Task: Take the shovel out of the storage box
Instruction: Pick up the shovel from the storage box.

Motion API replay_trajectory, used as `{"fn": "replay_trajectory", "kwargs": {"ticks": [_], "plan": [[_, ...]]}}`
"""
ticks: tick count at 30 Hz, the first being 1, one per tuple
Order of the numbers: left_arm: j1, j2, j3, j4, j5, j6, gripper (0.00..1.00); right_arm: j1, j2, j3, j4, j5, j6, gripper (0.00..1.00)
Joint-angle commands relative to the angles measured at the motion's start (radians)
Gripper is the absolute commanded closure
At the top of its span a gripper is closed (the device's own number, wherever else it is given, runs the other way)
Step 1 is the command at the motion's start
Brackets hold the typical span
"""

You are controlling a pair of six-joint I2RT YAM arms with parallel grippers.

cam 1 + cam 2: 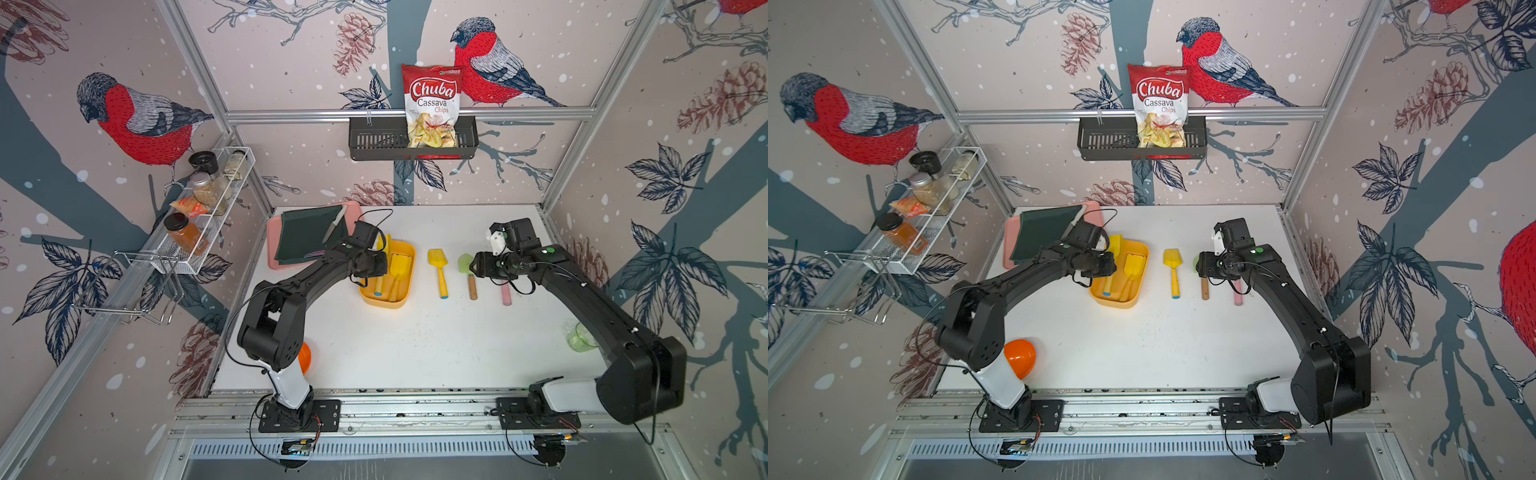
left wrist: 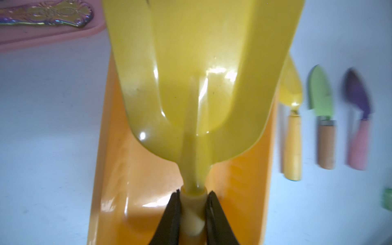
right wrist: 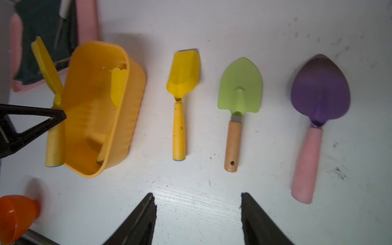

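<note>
- Left fingers (image 2: 177, 199), closest to the wrist camera, are clenched on the pale handle of the yellow shovel (image 2: 191, 63), just below its blade.
- That shovel is raised over the orange box (image 1: 384, 303) with its blade tilted up. Whether the handle end touches the box floor, I cannot tell.
- Inside the box lies a second yellow shovel (image 1: 401, 266), just beside the left fingers, on the side toward the right fingers.
- Right fingers (image 1: 477, 266) are spread apart and grasp nothing; they hover over the white table (image 1: 415, 353).
- Between both pairs of fingers a third yellow shovel (image 1: 438, 268) lies on the table, apart from the box.
- Close to the tips of the right fingers lies the green shovel (image 3: 239, 84) with a wooden handle. Next to it, farther from the left fingers, lies the purple shovel (image 3: 320, 89) with a pink handle.
</note>
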Motion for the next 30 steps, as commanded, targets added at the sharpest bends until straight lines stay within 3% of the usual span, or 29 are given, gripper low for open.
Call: {"fn": "replay_trajectory", "kwargs": {"ticks": [1,5,8,12,18,22,30], "plan": [[0.036,-0.068,-0.058,0.329,0.277,-0.125,1.00,0.002,-0.023,-0.017,0.162,-0.272,0.014,0.32],[0.048,-0.115,-0.100,0.489,0.367,-0.191,1.00,0.002,-0.027,-0.047,0.318,-0.476,0.066,0.29],[0.055,-0.158,-0.236,0.847,0.468,-0.386,1.00,0.010,-0.018,-0.076,0.481,-0.626,0.157,0.24],[0.056,-0.185,-0.355,1.261,0.490,-0.607,1.00,0.082,0.011,-0.053,0.604,-0.698,0.223,0.21],[0.056,-0.178,-0.409,1.625,0.483,-0.810,1.00,0.183,0.097,-0.006,0.774,-0.778,0.320,0.22],[0.055,-0.167,-0.435,1.760,0.484,-0.901,1.00,0.208,0.141,0.032,0.842,-0.801,0.364,0.24],[0.049,-0.191,-0.476,1.780,0.471,-0.913,1.00,0.274,0.243,0.137,0.823,-0.813,0.358,0.27]]}}
